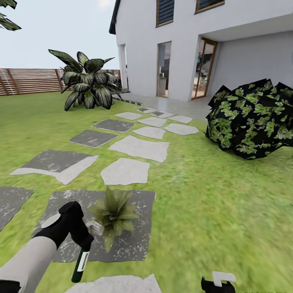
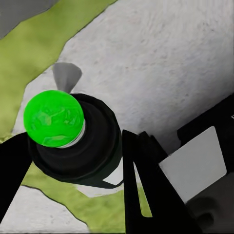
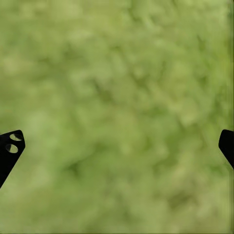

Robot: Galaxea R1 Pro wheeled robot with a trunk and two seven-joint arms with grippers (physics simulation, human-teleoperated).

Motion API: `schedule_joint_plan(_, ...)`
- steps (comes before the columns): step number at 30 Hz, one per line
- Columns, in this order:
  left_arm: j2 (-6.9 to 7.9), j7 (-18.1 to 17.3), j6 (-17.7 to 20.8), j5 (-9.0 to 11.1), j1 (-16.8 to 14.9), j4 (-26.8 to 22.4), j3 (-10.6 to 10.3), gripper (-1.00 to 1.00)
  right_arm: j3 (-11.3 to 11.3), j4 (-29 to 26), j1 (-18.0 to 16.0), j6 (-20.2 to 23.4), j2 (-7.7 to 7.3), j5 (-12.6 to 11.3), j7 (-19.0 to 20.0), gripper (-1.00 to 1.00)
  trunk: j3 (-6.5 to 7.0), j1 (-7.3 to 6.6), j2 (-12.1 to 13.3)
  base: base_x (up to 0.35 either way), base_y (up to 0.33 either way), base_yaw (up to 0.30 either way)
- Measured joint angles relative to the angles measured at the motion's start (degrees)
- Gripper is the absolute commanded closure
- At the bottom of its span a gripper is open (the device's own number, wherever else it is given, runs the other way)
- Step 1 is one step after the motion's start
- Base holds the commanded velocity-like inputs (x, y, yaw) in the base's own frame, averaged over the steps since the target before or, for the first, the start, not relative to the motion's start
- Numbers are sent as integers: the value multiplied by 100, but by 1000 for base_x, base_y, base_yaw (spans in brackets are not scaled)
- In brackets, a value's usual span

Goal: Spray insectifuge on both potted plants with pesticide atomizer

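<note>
**Bottle in hand, right next to the first plant**

The left hand (image 1: 83,238) is closed around the spray bottle (image 1: 80,263). The bottle is slim and dark green with a white band, and it hangs down from the hand over the edge of a grey stone (image 1: 134,240). In the left wrist view the bottle (image 2: 73,139) looks round and dark, with a shiny bright green knob on its end, and black fingers (image 2: 146,190) sit on both sides of it.

Just beside the hand is one little plant (image 1: 114,213). It is low and star-shaped, with pointed olive leaves, and it sits on the speckled grey stone. I think picking up is done and spraying this plant is the step now. The next move needs the bottle's spray end turned toward the leaves. I cannot tell from here which way it points. The second little plant still has to be found.

The right hand (image 1: 217,283) is low over the grass (image 1: 211,203) and its fingers are spread wide with nothing between them.

Farther out are flat pale stepping stones (image 1: 138,148), a big dark leafy bush (image 1: 250,120), a slatted brown fence (image 1: 28,81) and a white house (image 1: 203,44).
</note>
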Motion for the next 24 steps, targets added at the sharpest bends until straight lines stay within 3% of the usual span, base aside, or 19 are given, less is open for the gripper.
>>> schedule_joint_plan(4,11,463,-17,49,326,10,61,100,0,4,0,0,0,0,0,-100,1,0,0,7,-1,-13)
schedule_joint_plan(9,49,613,-70,295,508,-72,751,100,0,1,0,0,0,0,0,-100,1,0,0,0,0,-1)
schedule_joint_plan(12,45,626,-72,317,514,-169,935,100,0,4,0,0,0,0,0,-100,1,0,0,0,0,-117)
schedule_joint_plan(17,20,627,-80,296,515,-244,946,100,-1,4,1,0,0,0,2,-100,1,2,0,-90,90,-252)
schedule_joint_plan(24,25,618,-105,241,506,-248,904,100,-2,-4,1,1,0,0,12,-100,1,-1,0,-15,286,-262)
